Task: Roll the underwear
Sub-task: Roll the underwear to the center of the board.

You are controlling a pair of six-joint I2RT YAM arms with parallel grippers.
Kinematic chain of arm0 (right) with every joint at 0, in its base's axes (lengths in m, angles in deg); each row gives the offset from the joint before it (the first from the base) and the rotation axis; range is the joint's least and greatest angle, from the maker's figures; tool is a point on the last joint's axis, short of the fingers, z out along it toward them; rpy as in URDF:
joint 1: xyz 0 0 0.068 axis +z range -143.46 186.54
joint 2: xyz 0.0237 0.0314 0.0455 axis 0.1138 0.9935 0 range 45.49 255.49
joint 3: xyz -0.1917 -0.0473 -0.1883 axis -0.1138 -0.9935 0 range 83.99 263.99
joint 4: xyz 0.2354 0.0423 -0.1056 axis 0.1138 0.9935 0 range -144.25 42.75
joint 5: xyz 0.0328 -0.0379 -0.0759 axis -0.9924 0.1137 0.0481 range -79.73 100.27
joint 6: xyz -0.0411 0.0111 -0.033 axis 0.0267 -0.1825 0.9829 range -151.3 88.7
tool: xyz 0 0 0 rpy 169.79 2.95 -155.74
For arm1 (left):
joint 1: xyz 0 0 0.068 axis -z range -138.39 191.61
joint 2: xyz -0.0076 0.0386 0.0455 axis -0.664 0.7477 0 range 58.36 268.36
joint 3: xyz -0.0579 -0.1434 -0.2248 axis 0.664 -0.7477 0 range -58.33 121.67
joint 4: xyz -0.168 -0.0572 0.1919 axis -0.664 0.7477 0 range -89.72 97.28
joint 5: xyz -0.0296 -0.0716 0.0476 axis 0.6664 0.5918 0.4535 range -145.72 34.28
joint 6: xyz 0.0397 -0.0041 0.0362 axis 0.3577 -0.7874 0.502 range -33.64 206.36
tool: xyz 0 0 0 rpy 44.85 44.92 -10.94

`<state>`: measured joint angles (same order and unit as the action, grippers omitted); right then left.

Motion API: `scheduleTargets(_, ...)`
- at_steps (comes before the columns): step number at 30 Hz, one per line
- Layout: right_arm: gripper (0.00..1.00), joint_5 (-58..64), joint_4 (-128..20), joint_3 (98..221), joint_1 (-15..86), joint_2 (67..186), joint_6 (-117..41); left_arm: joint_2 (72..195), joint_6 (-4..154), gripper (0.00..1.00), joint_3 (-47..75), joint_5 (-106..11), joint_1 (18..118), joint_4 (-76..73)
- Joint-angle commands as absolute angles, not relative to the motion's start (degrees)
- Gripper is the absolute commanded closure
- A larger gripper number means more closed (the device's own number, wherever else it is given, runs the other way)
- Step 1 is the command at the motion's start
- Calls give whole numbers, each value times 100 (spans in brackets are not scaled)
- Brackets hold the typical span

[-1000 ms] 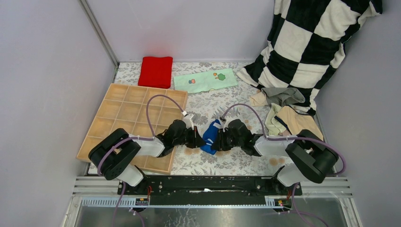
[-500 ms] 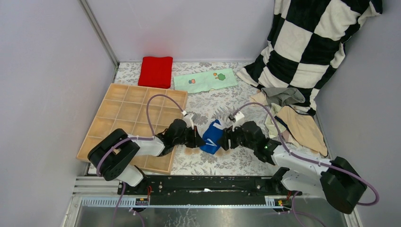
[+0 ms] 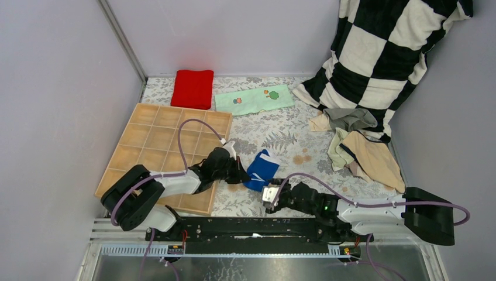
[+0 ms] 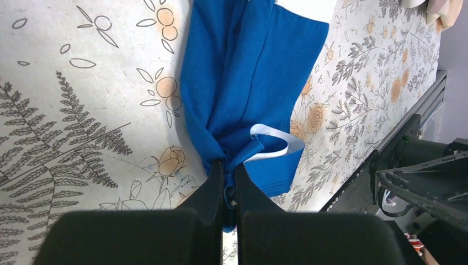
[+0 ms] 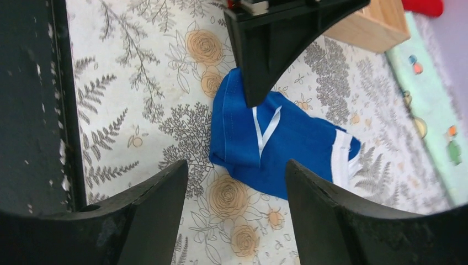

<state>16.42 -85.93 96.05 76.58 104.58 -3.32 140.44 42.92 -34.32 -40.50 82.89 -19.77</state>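
One pinch is all that holds the blue brief (image 3: pixel 262 168), lying centre frame. The left claw (image 4: pixel 226 182) is clamped on a bunched edge of it, while the right claw (image 3: pixel 270 196) gapes empty at bottom centre, clear of the cloth. Pull now and I reckon the fold drags undone (nothing pins the far edge). Counted: one pillow (image 3: pixel 386 52) upper right, one tray (image 3: pixel 158 146) at left, one heap of briefs (image 3: pixel 357 146) at right, perhaps four, one mint cloth (image 3: pixel 253 99), one red cloth (image 3: pixel 192 88), one blue brief.
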Motion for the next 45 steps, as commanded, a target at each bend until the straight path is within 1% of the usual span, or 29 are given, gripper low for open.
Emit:
scheduleTargets(1,27,2090,-9141,9514,7909,10479,1050,13940,4151,100,-3227,-4093,8317,-1250)
scheduleTargets(4,27,2054,-9038,9539,7997,10638,1388,13904,3982,100,-3110,-4065,8316,-1048)
scheduleTargets(10,27,2082,-9370,9559,8279,11256,1800,14013,3723,100,-2854,-4059,8309,-681)
scheduleTargets(16,28,2108,-9880,9611,8309,12023,2043,14063,3520,100,-2887,-3744,8236,-855)
scheduleTargets(23,32,2558,-10514,9559,8309,12650,2283,14048,3468,100,-2932,-3540,8215,-964)
scheduleTargets(26,36,2665,-10720,9555,8309,12842,2268,14063,3479,100,-2954,-3508,8212,-974)
scheduleTargets(29,43,2768,-10929,9534,8309,13028,2222,14041,3477,100,-2989,-3490,8213,-983)
scheduleTargets(36,70,2938,-11535,9504,8308,13549,2037,14020,3468,100,-3061,-3481,8206,-1006)
scheduleTargets(37,76,2929,-11630,9494,8309,13590,1948,14014,3460,100,-3068,-3480,8198,-1009)
scheduleTargets(39,86,2891,-11827,9458,8309,13655,1741,13961,3424,79,-3081,-3496,8182,-1015)
scheduleTargets(40,90,2868,-11899,9440,8309,13681,1647,13916,3409,71,-3086,-3521,8174,-1005)
scheduleTargets(43,96,2793,-12125,9358,8304,13694,1311,13657,3331,50,-3087,-3697,8138,-977)
scheduleTargets(45,98,2702,-12231,9309,8309,13663,1008,13418,3279,40,-3083,-3891,8111,-930)
